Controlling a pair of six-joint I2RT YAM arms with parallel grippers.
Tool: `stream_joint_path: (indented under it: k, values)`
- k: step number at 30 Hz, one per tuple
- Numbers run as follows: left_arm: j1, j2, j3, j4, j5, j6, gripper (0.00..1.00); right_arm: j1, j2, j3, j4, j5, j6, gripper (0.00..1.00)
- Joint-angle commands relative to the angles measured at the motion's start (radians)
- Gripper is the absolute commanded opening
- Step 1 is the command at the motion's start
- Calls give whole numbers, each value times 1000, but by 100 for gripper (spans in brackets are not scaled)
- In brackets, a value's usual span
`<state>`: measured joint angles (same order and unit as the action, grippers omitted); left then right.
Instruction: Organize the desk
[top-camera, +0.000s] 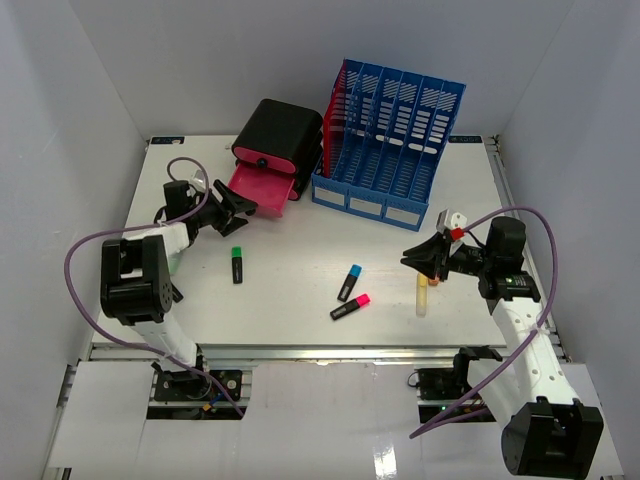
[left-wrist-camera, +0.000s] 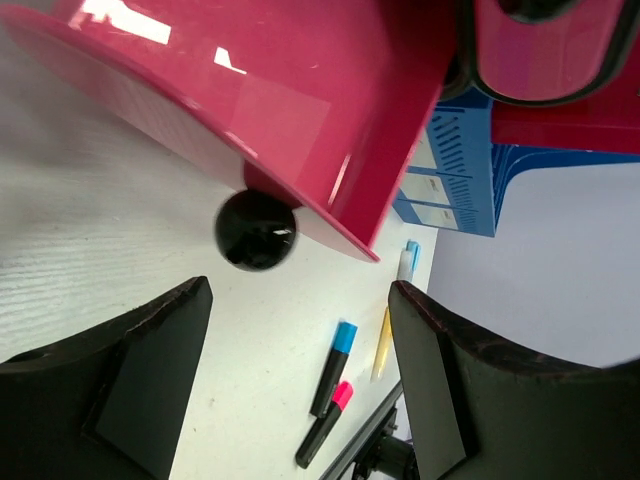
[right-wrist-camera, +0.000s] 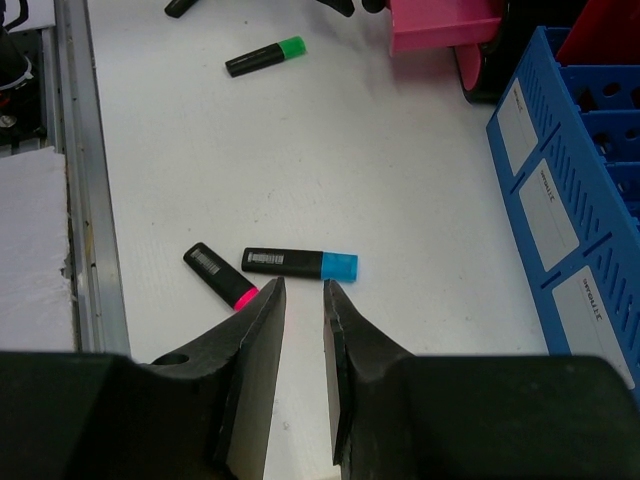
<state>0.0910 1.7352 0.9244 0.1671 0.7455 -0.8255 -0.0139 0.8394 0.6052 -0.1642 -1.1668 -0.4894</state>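
The desk (top-camera: 300, 245) is a white tabletop. A black box (top-camera: 277, 135) at the back has its pink drawer (top-camera: 262, 188) pulled out. My left gripper (top-camera: 232, 205) stands open just in front of that drawer. In the left wrist view the drawer's black knob (left-wrist-camera: 256, 230) lies a little beyond the wide-apart fingers (left-wrist-camera: 140, 370), untouched. A green highlighter (top-camera: 237, 264), a blue highlighter (top-camera: 349, 283), a pink highlighter (top-camera: 351, 306) and a yellow pen (top-camera: 423, 295) lie loose. My right gripper (right-wrist-camera: 303, 285) hovers shut and empty to the right of the blue highlighter (right-wrist-camera: 298, 263) and the pink highlighter (right-wrist-camera: 220, 275).
A blue file organizer (top-camera: 390, 150) with several slots stands at the back centre, right of the black box. Metal rails (top-camera: 300, 352) run along the desk's near edge. Grey walls close in on three sides. Purple cables loop off both arms.
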Motion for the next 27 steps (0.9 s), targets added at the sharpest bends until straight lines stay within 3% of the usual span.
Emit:
stream_joint_path:
  k: [1,7,12,16,21,27]
  values:
    - [12,-163,-9,-66,2,88,82,-6,10,-4,-32,-49,-61,29]
    - [18,-406,-74,-237,-124,181,85,-3,44,20,-123,-61,-167,34]
    - [24,-569,-159,-322,-159,204,98,6,115,123,-348,19,-329,39]
    - [45,-689,-232,-394,-151,192,98,7,130,144,-366,147,-286,40]
    - [44,-813,-242,-548,-257,174,98,11,131,121,-278,268,-148,44]
    - [3,-767,-199,-691,-368,214,94,12,138,93,-187,310,-47,47]
